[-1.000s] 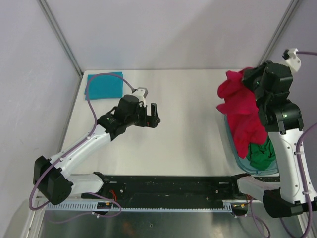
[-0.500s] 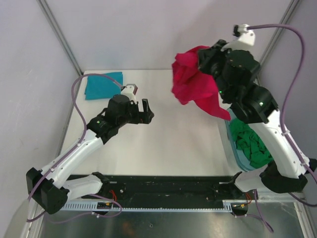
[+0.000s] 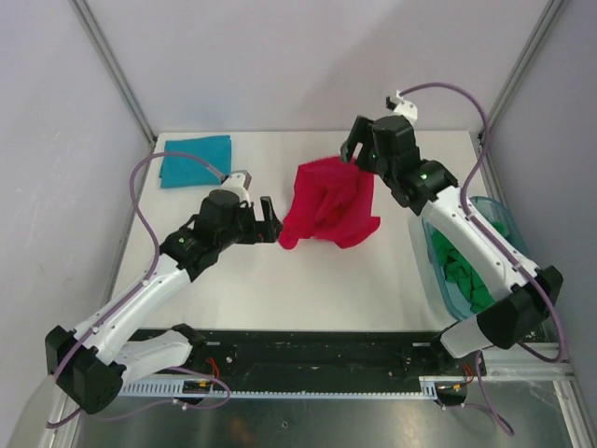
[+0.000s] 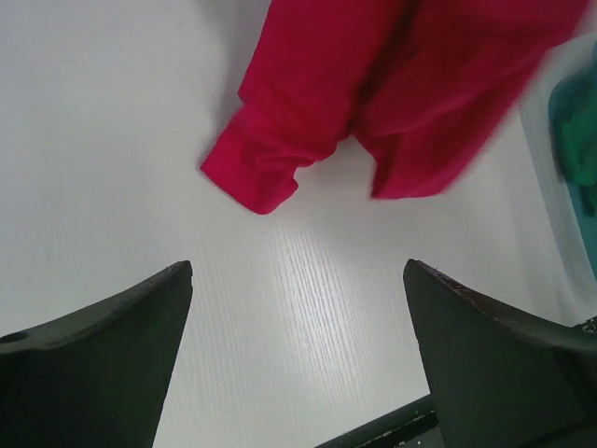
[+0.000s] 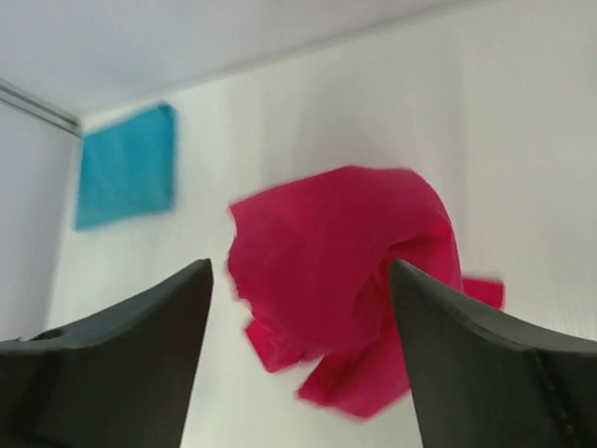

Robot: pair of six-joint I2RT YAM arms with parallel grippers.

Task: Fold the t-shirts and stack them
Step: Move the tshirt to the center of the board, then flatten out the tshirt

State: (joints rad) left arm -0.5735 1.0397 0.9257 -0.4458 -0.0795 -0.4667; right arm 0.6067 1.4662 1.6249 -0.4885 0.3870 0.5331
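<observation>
Right claw [image 3: 353, 156] gapes wide above crimson t-shirt [image 3: 328, 205] — crumpled, 1 cuff poking out.

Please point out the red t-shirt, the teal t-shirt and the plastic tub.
red t-shirt [image 3: 328, 203]: top view, middle of the crumpled cloth.
teal t-shirt [image 3: 194, 161]: top view, centre of the folded square.
plastic tub [image 3: 501, 222]: top view, its far right wall.

You're looking at three shirts here: one red shirt [image 3: 328, 205], one teal shirt [image 3: 194, 161], one green shirt [image 3: 457, 266]. You're seeing a single tub [image 3: 497, 222] and one table [image 3: 373, 280]. Two arms are showing, left arm [image 3: 140, 289] and right arm [image 3: 474, 238], so you're counting two grippers: one left gripper [image 3: 270, 218], one right gripper [image 3: 353, 147]. Two cables are trailing, left cable [image 3: 137, 191] and right cable [image 3: 452, 87].
</observation>
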